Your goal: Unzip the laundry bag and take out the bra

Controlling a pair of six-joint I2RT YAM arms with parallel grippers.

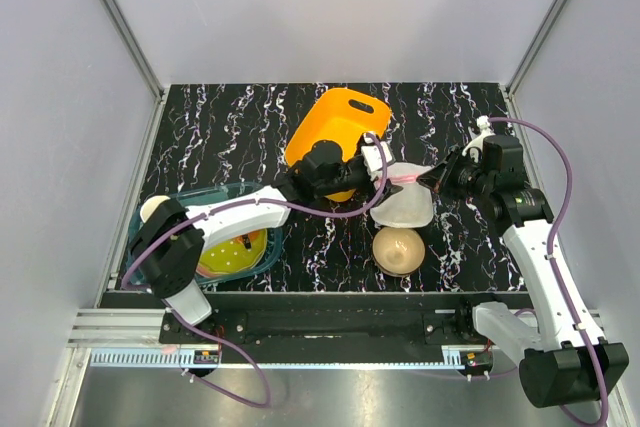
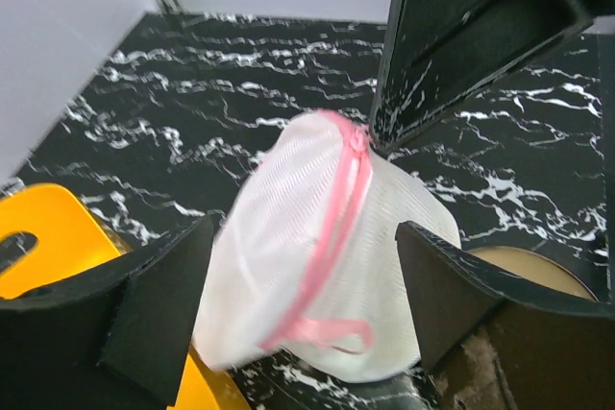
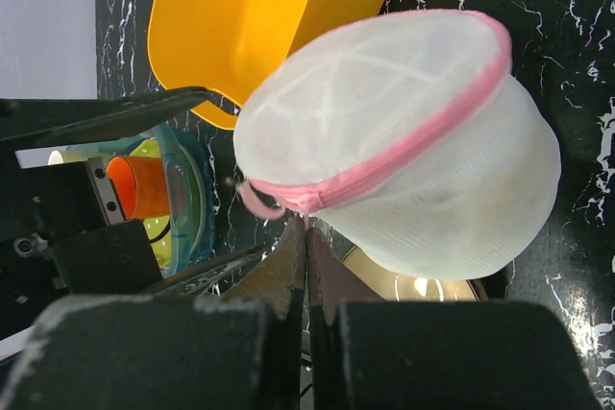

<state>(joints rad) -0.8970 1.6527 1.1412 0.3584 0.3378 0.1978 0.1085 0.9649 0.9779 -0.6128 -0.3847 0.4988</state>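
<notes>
The right gripper (image 3: 307,226) was pinched shut, its tips meeting on the pink zipper trim (image 3: 413,141) of the laundry bag (image 3: 404,93), which appeared to be held up just ahead of those tips. The left gripper (image 2: 307,237) stood wide open with the bag between its fingers; whether either pad pressed the mesh could not be told. The zipper looked closed all round, so unzipping was probably the step in hand. To do it well, the left would want to close on the mesh body and anchor it while the right drew the slider along the curve of the rim — following the trim, not tugging straight back, or the soft pouch would simply trail after it.

Only the right wrist view showed its own fingertips pressed together, with the orange basket (image 3: 259,16) beyond the bag and a tan bowl (image 3: 413,287) beneath it. Both wrist views showed how widely the left fingers stood. The bra was visible in no view — presumably it was inside the bag.
</notes>
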